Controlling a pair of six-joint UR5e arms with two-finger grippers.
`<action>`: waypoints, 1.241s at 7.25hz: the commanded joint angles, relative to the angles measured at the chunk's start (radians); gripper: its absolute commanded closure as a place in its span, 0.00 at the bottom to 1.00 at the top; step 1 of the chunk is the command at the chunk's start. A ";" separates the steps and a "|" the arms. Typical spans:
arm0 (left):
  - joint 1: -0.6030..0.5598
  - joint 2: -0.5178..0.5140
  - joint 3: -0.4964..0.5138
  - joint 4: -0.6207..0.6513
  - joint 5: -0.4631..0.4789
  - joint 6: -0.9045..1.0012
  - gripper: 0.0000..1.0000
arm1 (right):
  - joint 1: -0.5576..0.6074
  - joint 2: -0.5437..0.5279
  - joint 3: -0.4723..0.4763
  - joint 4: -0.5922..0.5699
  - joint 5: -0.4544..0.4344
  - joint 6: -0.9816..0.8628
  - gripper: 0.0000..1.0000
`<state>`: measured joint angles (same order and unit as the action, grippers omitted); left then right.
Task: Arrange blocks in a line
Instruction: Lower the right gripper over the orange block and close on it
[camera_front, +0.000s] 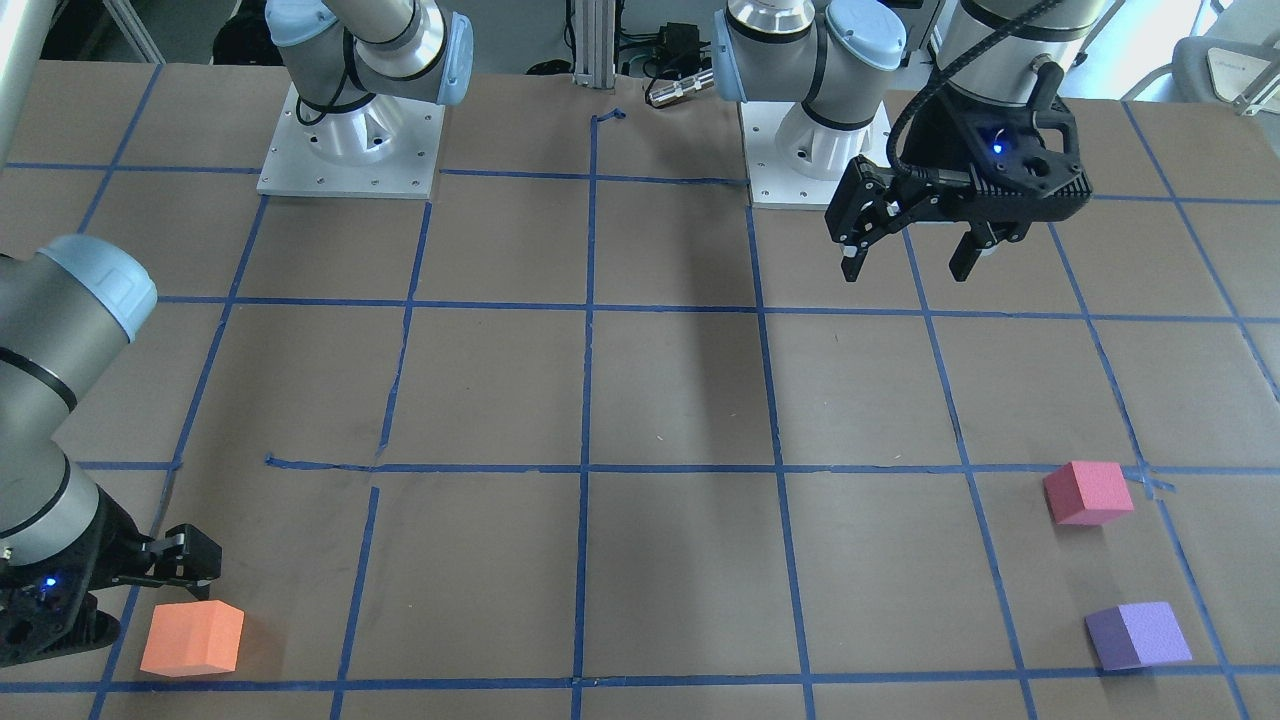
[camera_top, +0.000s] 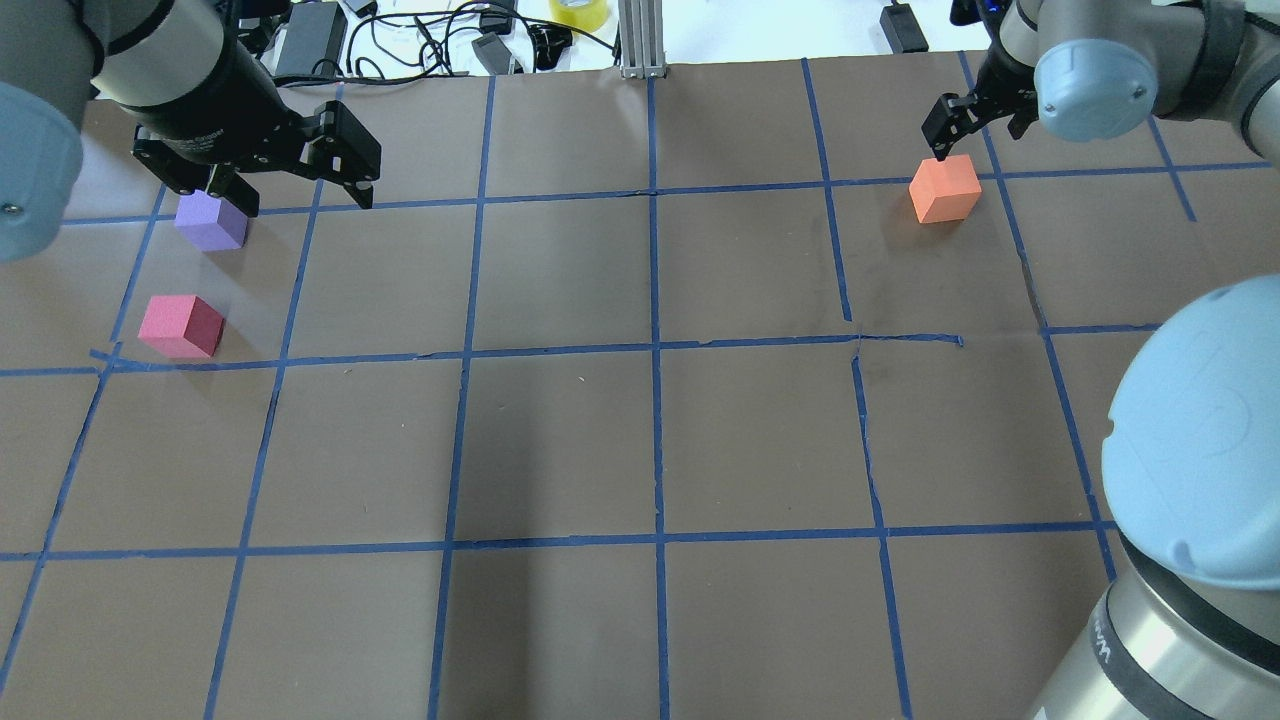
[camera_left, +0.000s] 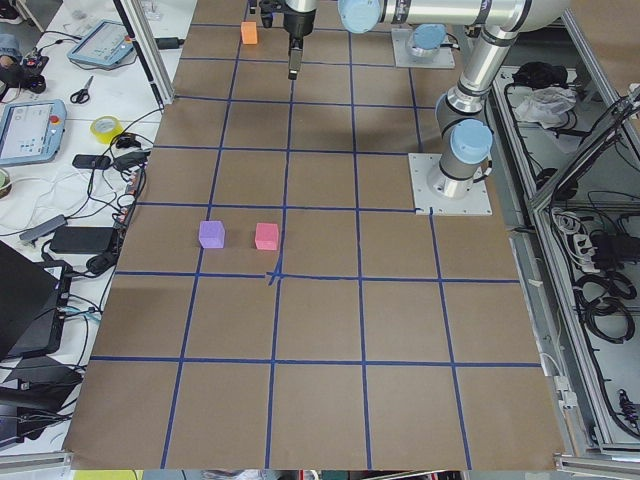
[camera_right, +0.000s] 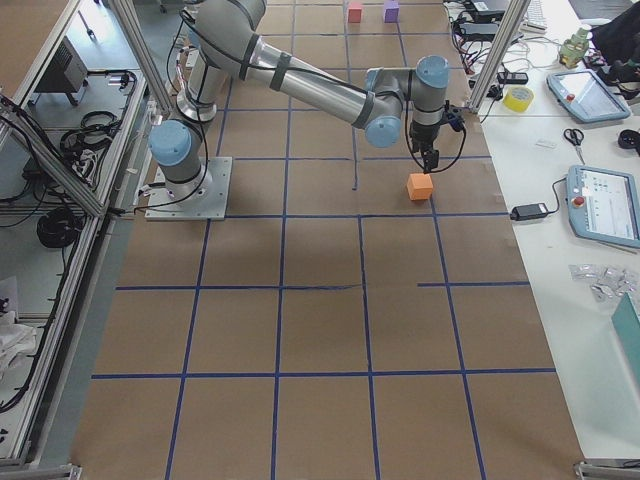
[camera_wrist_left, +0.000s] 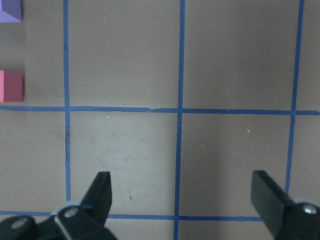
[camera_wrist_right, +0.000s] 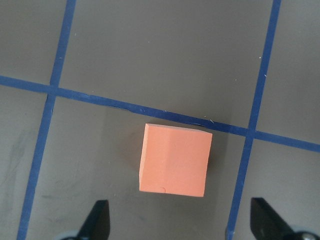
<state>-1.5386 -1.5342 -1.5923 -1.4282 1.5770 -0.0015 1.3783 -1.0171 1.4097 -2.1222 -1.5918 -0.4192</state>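
Note:
The orange block (camera_front: 192, 638) sits alone near the table's far edge on the robot's right; it also shows in the overhead view (camera_top: 944, 188) and the exterior right view (camera_right: 420, 186). My right gripper (camera_front: 120, 600) hovers above it, open and empty; in the right wrist view the gripper (camera_wrist_right: 180, 225) has the orange block (camera_wrist_right: 175, 160) lying between and just ahead of its fingertips. The pinkish-red block (camera_top: 181, 326) and the purple block (camera_top: 211, 222) lie close together, apart, on the robot's left. My left gripper (camera_top: 305, 200) is open, empty and held high, well away from the purple block.
Brown paper with a blue tape grid (camera_top: 652, 345) covers the table. The two arm bases (camera_front: 350, 150) (camera_front: 815, 150) stand at the robot's edge. Cables and a yellow tape roll (camera_top: 578, 12) lie beyond the far edge. Tablets (camera_right: 600, 205) rest on a side table.

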 joint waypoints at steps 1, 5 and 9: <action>-0.002 -0.004 0.000 0.000 0.000 0.000 0.00 | -0.001 0.055 -0.003 -0.042 0.003 0.045 0.00; -0.003 -0.006 -0.002 0.000 0.001 0.000 0.00 | -0.001 0.115 -0.003 -0.091 0.003 0.048 0.00; -0.003 -0.006 -0.002 0.000 0.001 0.000 0.00 | -0.001 0.144 -0.003 -0.091 0.001 0.048 0.12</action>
<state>-1.5416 -1.5401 -1.5932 -1.4292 1.5788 -0.0015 1.3775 -0.8798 1.4067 -2.2135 -1.5903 -0.3712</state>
